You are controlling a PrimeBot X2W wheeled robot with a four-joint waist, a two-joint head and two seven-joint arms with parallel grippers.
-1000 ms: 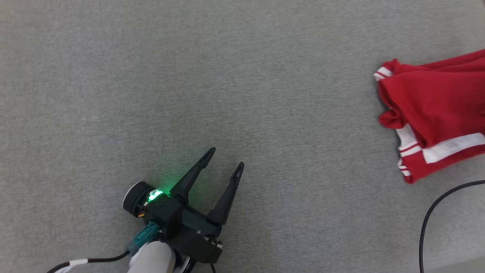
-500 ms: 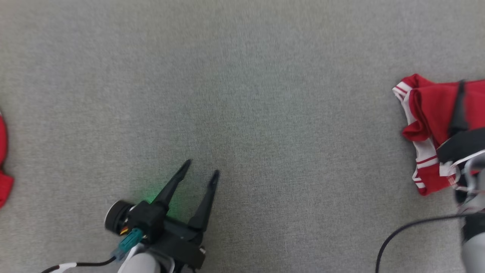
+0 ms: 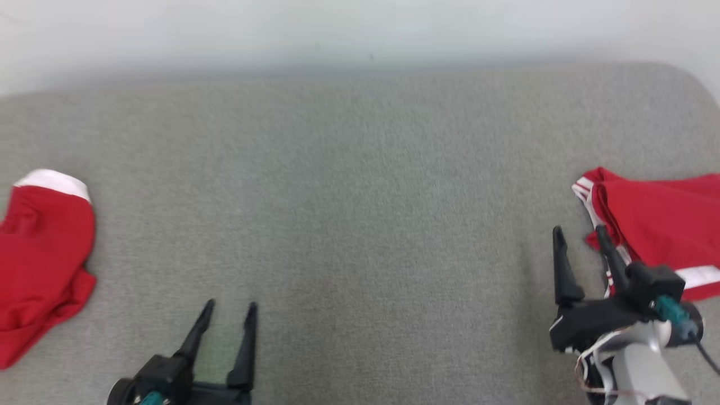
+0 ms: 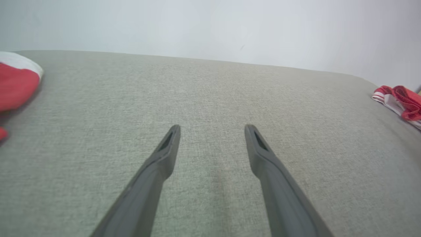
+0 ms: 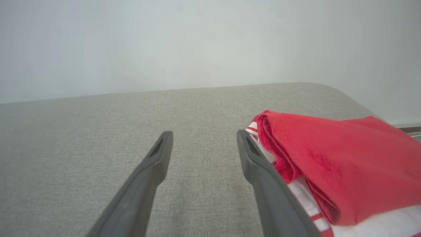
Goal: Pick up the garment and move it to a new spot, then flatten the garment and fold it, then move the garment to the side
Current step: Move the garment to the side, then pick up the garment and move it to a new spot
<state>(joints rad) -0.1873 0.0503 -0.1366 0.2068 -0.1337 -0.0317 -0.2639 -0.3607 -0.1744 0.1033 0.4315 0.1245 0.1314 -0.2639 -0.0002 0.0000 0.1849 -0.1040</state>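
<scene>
Garment at right edge of grey surface, right claw wide beside it, left claw wide

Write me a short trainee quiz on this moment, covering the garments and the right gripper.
1. True or false: the right gripper is clamped on the striped red garment.
2. How many red garments lie on the grey surface? A one, B two, C three.
3. Fill in: the white-edged red garment lies at the robot's ____ side.
Key: 1 false, its jaws stand open with only grey surface between them; 2 B; 3 left.
</scene>
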